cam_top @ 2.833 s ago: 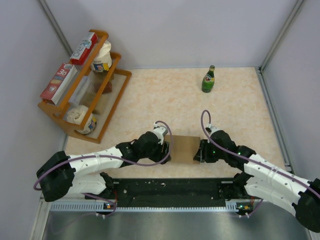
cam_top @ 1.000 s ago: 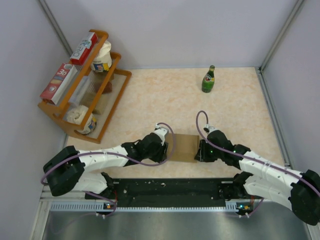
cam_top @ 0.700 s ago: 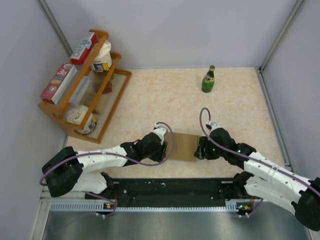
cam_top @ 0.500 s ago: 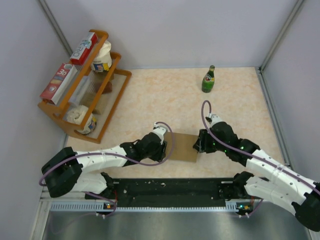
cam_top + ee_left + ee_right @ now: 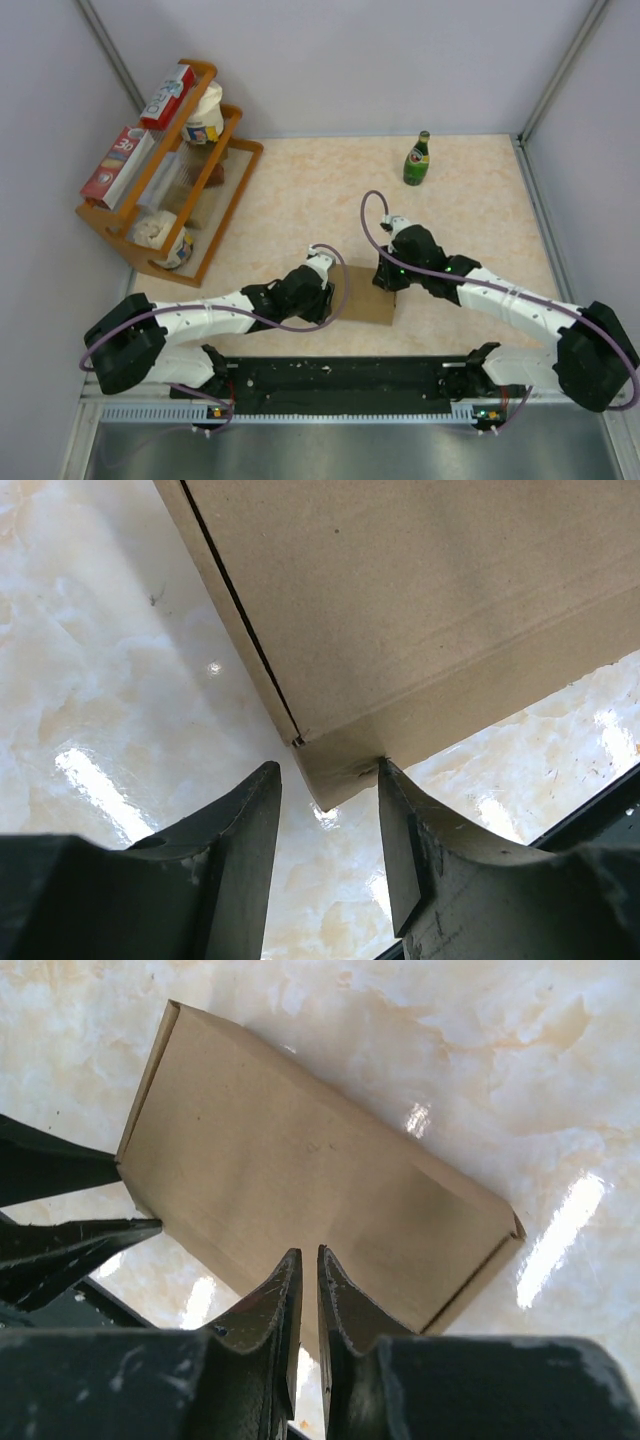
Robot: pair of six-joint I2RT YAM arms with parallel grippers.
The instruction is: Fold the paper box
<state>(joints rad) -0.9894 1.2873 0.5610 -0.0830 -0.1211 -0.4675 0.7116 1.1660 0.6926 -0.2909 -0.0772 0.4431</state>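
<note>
The paper box (image 5: 365, 302) lies closed and flat on the worktop (image 5: 330, 190), centre and close to the near edge, plain brown face up, with a dark seam along one side. At a corner of its left end the left jaws stand partly open, straddling that corner: one finger (image 5: 405, 830) touches cardboard, the other (image 5: 245, 830) shows a sliver of worktop beside it. Over the far right corner, the right jaws are pinched almost together, nothing between them; whether the tips touch the box, can't tell.
</note>
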